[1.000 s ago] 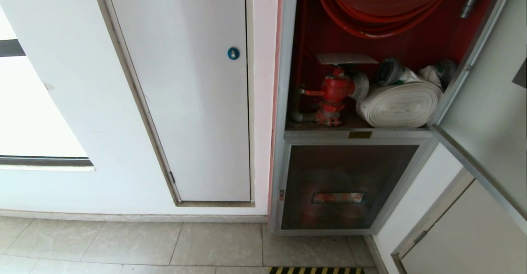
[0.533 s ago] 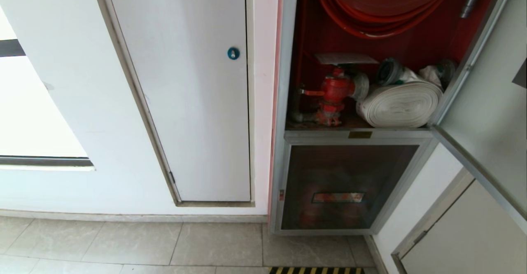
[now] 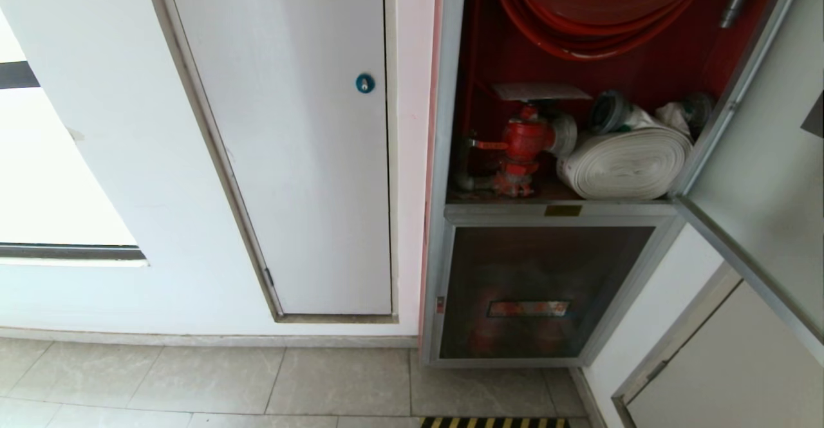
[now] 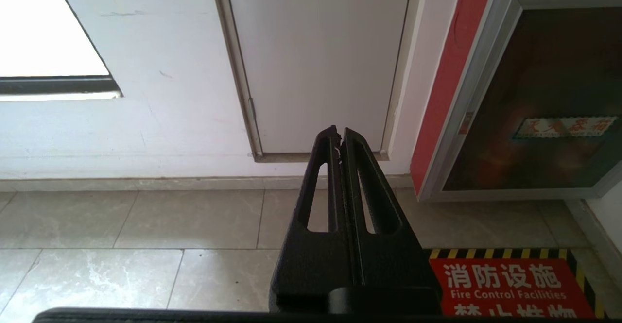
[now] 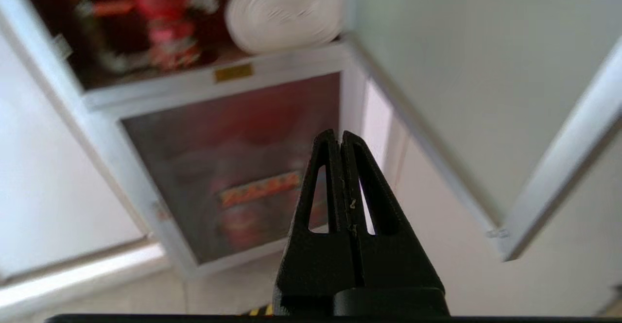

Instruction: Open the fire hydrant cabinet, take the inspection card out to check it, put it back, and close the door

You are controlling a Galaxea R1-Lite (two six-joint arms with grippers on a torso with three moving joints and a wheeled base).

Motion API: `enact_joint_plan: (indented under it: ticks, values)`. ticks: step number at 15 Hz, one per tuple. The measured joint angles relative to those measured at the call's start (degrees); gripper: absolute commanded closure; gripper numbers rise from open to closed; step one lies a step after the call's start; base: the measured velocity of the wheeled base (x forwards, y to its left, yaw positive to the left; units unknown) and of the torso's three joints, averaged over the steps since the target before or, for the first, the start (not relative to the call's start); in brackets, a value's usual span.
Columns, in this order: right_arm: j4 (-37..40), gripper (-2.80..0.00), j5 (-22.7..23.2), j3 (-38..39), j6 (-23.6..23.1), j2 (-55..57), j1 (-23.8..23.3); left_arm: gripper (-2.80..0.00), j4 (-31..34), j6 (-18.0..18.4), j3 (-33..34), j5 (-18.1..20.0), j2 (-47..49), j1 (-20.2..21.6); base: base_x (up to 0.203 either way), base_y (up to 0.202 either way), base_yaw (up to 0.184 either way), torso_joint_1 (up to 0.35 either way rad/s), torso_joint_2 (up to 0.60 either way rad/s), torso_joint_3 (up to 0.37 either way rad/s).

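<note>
**Mia:** Where is the fire hydrant cabinet [image 3: 450,158]?

**Ben:** It is set in the wall, right of the white door [image 3: 290,145] with the blue round lock [image 3: 364,83]. The cabinet has a silver frame and it is red inside.

**Mia:** Is the door [image 3: 766,151] of the cabinet open?

**Ben:** Yes. It is swung out wide on the right side, with its pale inner face turned toward the camera. The silver edge of the door sticks out past the cabinet.

**Mia:** What is inside?

**Ben:** A red hose reel [image 3: 599,9] hangs at the top. Below it, the red valve [image 3: 524,141] stands on the left of the shelf. The rolled white hose [image 3: 627,161] lies just beside it on the right. Under the shelf is a smaller dark glass panel [image 3: 541,289] with a red label, and that one is closed.

**Mia:** Can you see the inspection card?

**Ben:** I cannot tell where it is. No view shows it clearly.

**Mia:** What about the grippers?

**Ben:** The right gripper [image 5: 339,137] is in front of the small glass panel, near the bottom corner of the open door. Its two fingers are pressed together with nothing between them. The left gripper [image 4: 339,132] points at the bottom of the white door, low above the floor tiles [image 4: 146,221]. Its fingers are pressed together too, and empty. A red floor sign [image 4: 510,286] lies beside it.
</note>
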State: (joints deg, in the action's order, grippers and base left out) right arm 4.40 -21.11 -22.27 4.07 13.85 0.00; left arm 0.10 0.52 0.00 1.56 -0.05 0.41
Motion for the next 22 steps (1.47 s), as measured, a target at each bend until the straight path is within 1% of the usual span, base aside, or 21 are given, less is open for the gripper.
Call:
enact_joint_plan:
  ticks: [2,5,7,8,10,16,20,22]
  values:
    - [-0.08,0.0,-4.42,-3.93,-0.02,3.21,0.0,0.0,0.0,0.02,0.0,0.01,0.0,0.0,0.0,0.0,0.0,0.0,0.0,0.0]
    - [-0.29,0.0,-8.3,-7.51,-0.13,7.63,0.0,0.0,0.0,0.05,0.0,0.01,0.0,0.0,0.0,0.0,0.0,0.0,0.0,0.0]
    - [-3.83,0.0,-10.87,-8.29,-0.22,10.36,-0.23,0.0,0.0,0.02,0.0,0.0,0.0,0.0,0.0,0.0,0.0,0.0,0.0,0.0]
    - [-6.12,0.0,-11.56,-8.33,-0.43,11.45,-1.29,0.0,0.0,0.05,0.0,0.0,0.0,0.0,0.0,0.0,0.0,0.0,0.0,0.0]
    - [-8.09,0.0,-11.74,-8.44,-1.05,13.13,-4.54,0.0,0.0,0.05,0.0,0.0,0.0,0.0,0.0,0.0,0.0,0.0,0.0,0.0]
    - [-8.36,0.0,-11.46,-12.12,-0.99,16.65,-16.55,0.0,0.0,0.01,0.0,0.01,0.0,0.0,0.0,0.0,0.0,0.0,0.0,0.0]
    - [-8.32,0.0,-11.44,-13.92,0.64,18.5,-23.84,0.0,0.0,0.0,0.0,0.0,0.0,0.0,0.0,0.0,0.0,0.0,0.0,0.0]
    - [-8.36,0.0,-10.5,-15.16,0.91,20.5,-26.81,0.0,0.0,-0.01,0.0,0.01,0.0,0.0,0.0,0.0,0.0,0.0,0.0,0.0]
